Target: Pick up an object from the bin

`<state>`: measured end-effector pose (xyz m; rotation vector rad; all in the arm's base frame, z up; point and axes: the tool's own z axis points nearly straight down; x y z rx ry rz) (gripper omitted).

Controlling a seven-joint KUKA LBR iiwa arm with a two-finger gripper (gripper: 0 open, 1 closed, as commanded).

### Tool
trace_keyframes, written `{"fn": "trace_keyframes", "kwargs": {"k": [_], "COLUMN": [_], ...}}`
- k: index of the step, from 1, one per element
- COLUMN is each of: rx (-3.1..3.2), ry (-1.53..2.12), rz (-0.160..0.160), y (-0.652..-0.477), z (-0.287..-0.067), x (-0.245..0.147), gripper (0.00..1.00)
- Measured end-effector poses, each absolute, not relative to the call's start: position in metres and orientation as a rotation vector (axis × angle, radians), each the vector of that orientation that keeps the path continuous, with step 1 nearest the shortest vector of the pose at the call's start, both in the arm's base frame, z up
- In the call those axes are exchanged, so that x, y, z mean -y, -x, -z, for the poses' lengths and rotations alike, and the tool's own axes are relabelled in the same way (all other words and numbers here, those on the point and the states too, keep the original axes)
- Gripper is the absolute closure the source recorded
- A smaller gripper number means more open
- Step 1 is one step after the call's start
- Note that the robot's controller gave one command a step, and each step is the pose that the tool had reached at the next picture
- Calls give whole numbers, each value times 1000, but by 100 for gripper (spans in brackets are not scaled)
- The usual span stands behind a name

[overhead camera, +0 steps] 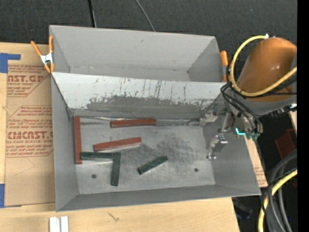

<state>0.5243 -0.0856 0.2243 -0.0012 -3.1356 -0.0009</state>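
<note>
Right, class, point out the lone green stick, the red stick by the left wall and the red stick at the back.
Lone green stick point(152, 165), camera view, its middle.
Left red stick point(77, 140), camera view, its middle.
Back red stick point(133, 123), camera view, its middle.

A red-brown stick point(77, 140) runs along the left edge of the bin point(135, 52) floor. A second red-brown stick point(133, 123) lies along the back edge, and a third red-brown stick point(117, 144), pale down one side, lies between them. A dark green stick point(96, 155) and an upright green stick point(115, 170) meet in an L near the front left corner. A shorter green stick point(152, 165) lies tilted mid-floor, apart. A wooden bench point(145, 211) carries the bin.
</note>
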Motion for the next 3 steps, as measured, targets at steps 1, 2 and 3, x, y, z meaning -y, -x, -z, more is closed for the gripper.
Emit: {"fn": "trace_keyframes", "kwargs": {"k": [1,2,3], "rx": [3144,3149,3145], "ry": [-1,-29,99], "rz": [-1,-3,1], "y": [-526,-514,-538], "z": [-228,-178,-105], "x": [85,64,41], "gripper": [0,0,0]}}
